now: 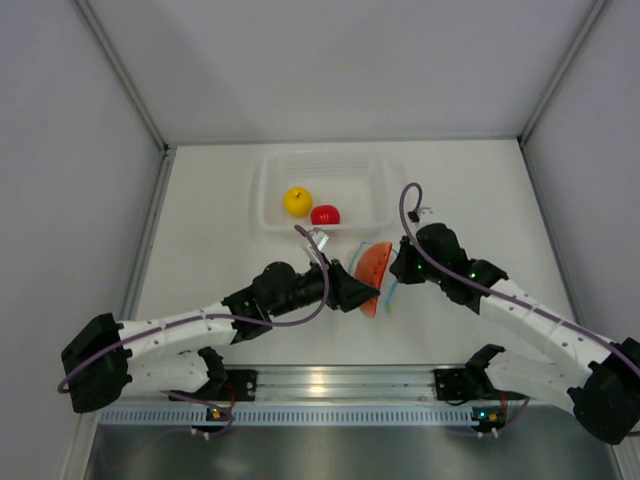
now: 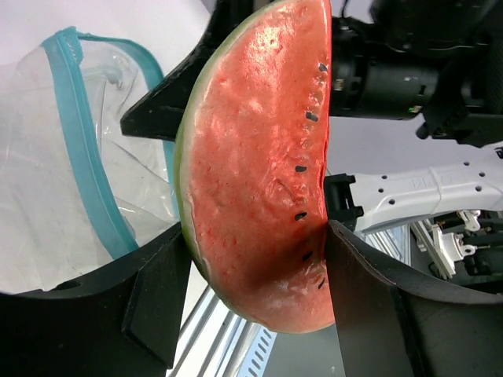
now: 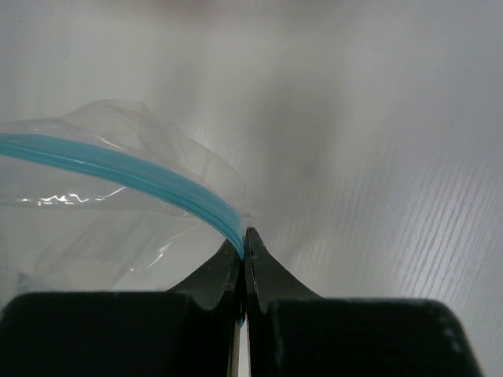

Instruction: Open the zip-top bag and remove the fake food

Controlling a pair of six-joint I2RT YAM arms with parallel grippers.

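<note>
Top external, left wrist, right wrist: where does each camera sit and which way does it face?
Top external: above and behind the bases, looking down at the table; left arm, right arm and tray show.
Left wrist: on the left arm, looking past the left hand, shut on the watermelon slice, toward the right arm.
Right wrist: low over the table, looking along the right hand, which pinches the zip-top bag.
Shared: both wrist views show the bag's teal zip strip.
</note>
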